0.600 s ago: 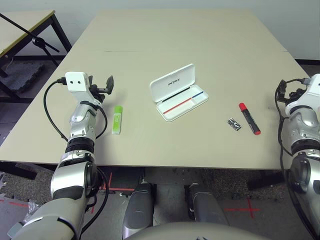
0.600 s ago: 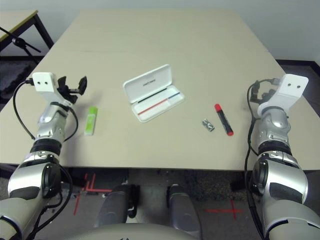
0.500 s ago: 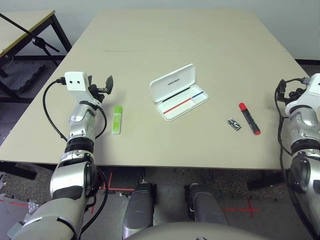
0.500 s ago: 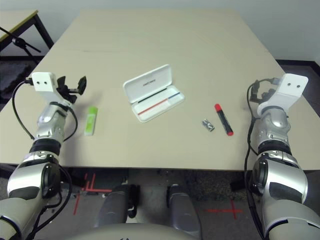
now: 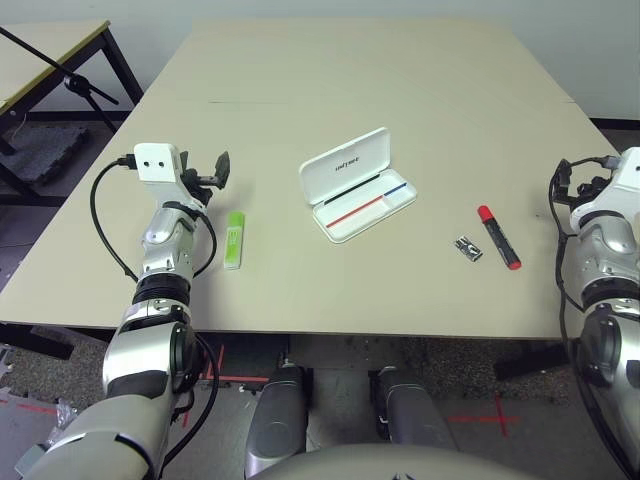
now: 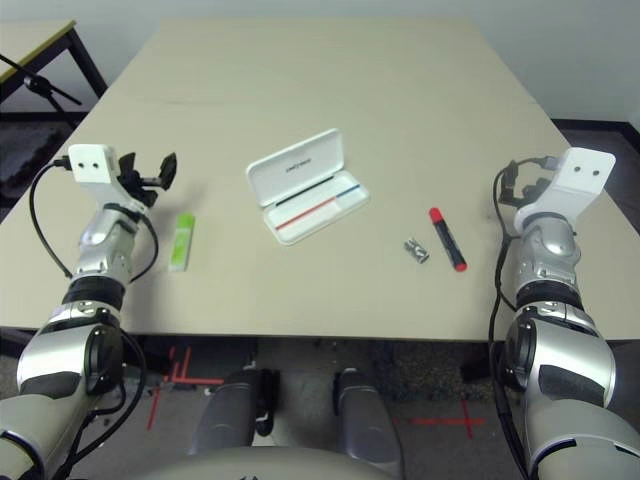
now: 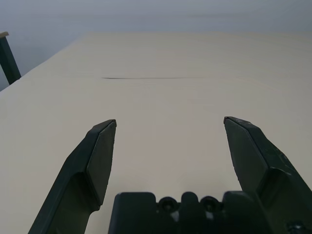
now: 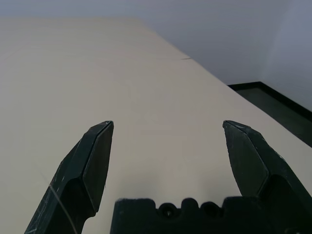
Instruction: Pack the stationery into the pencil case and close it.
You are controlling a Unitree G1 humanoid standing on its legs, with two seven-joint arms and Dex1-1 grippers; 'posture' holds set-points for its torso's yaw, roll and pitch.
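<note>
The white pencil case (image 5: 356, 184) lies open in the middle of the table, its lid tilted back and a red and blue stripe in the tray. A lime-green highlighter (image 5: 234, 239) lies to its left. A black marker with red ends and a small black-and-silver clip (image 5: 468, 249) lie to its right. My left gripper (image 5: 217, 172) hovers open just beyond the highlighter, its fingers (image 7: 100, 156) spread over bare tabletop. My right gripper (image 8: 168, 146) is open at the table's right edge, beyond the marker, nothing between its fingers.
The beige table (image 5: 380, 80) stretches wide behind the case. A second table with black legs (image 5: 60, 60) stands off the far left. Black cables loop around both wrists (image 6: 505, 200).
My left gripper has shifted slightly toward the right. The right arm and the stationery have stayed put.
</note>
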